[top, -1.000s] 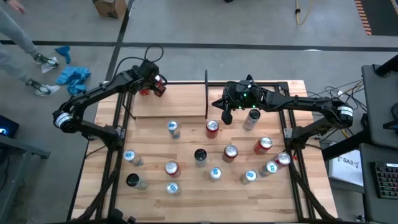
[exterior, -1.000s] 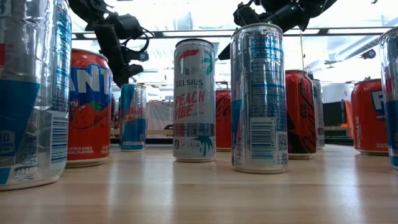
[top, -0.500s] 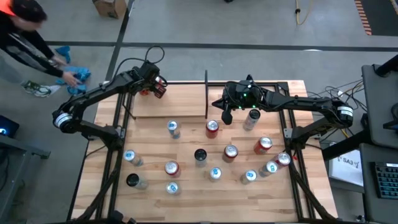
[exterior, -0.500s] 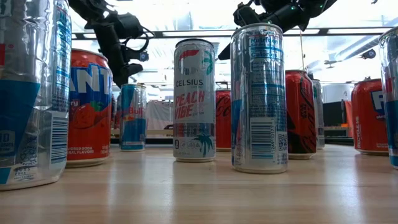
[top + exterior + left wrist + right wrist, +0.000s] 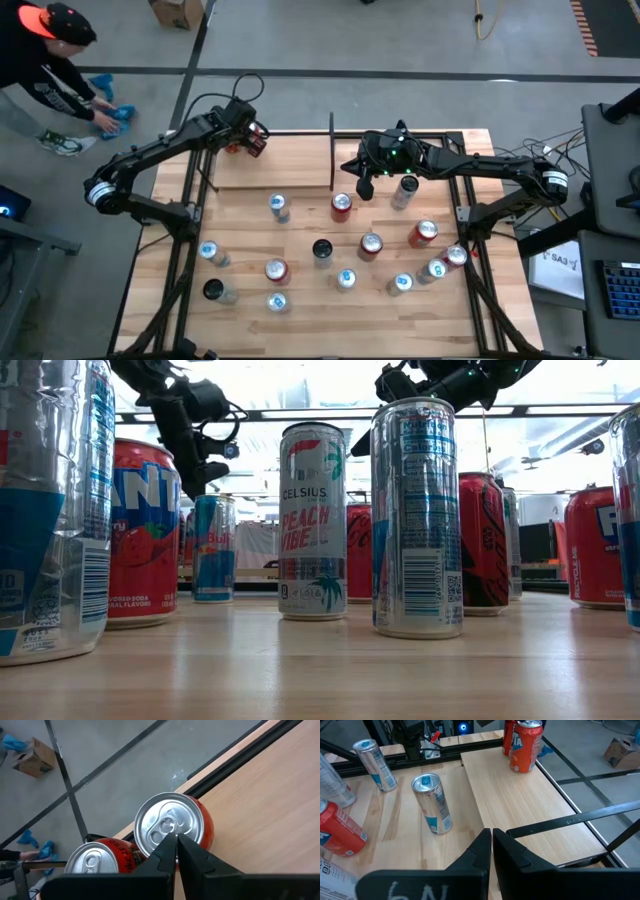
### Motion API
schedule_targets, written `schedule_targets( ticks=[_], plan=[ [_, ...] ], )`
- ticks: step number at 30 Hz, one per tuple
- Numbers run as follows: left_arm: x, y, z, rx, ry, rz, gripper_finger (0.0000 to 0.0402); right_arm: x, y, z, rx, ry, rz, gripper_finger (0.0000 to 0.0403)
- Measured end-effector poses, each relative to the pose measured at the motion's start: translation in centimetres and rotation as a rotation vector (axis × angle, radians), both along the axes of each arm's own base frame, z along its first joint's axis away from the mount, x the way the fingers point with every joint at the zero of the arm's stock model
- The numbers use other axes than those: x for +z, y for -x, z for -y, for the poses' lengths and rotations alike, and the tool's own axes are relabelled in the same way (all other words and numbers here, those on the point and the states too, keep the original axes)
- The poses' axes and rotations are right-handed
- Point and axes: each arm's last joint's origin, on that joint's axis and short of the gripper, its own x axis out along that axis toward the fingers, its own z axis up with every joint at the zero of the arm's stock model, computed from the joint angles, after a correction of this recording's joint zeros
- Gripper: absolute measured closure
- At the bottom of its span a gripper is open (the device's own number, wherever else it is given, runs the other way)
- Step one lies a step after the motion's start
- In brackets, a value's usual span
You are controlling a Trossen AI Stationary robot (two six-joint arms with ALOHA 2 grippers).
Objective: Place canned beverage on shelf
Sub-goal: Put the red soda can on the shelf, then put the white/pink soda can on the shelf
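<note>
Left claw (image 5: 176,840) is pinched shut, empty, right above an orange can (image 5: 172,827) standing in the shelf (image 5: 270,160) corner.
Cans feel smooth, slippery and easily dented; grab round the middle.

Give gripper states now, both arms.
Left gripper: fingers shut, empty, above the orange can on the shelf.
Right gripper: shut, empty.

Left claw (image 5: 254,137) hovers closed above red cans (image 5: 240,140) on the shelf (image 5: 290,160).
</note>
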Motion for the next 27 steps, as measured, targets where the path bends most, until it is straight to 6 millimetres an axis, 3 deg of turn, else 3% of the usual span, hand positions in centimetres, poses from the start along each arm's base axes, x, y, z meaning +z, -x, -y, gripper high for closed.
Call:
schedule_targets(
  ticks=[8, 15, 22, 27],
  plan=[
    [2.0, 0.3, 2.3, -0.144, -0.025, 0.047, 0.0402, -0.1, 0.1, 0.0, 0.001, -0.005, -0.014, 0.0394],
    [3.9, -0.8, 6.7, -0.447, -0.026, 0.498, 0.0402, -0.1, 0.1, 0.0, -0.003, -0.01, -0.013, 0.0394],
    [1.6, -1.6, 13.3, -0.737, -0.131, 0.777, 0.0402, -0.1, 0.0, 0.0, -0.025, -0.058, -0.003, 0.0394],
    [-1.4, -1.2, 16.8, -0.959, -0.196, 0.807, 0.0402, -0.1, 0.0, 0.0, -0.038, -0.086, 0.007, 0.0394]
  ],
)
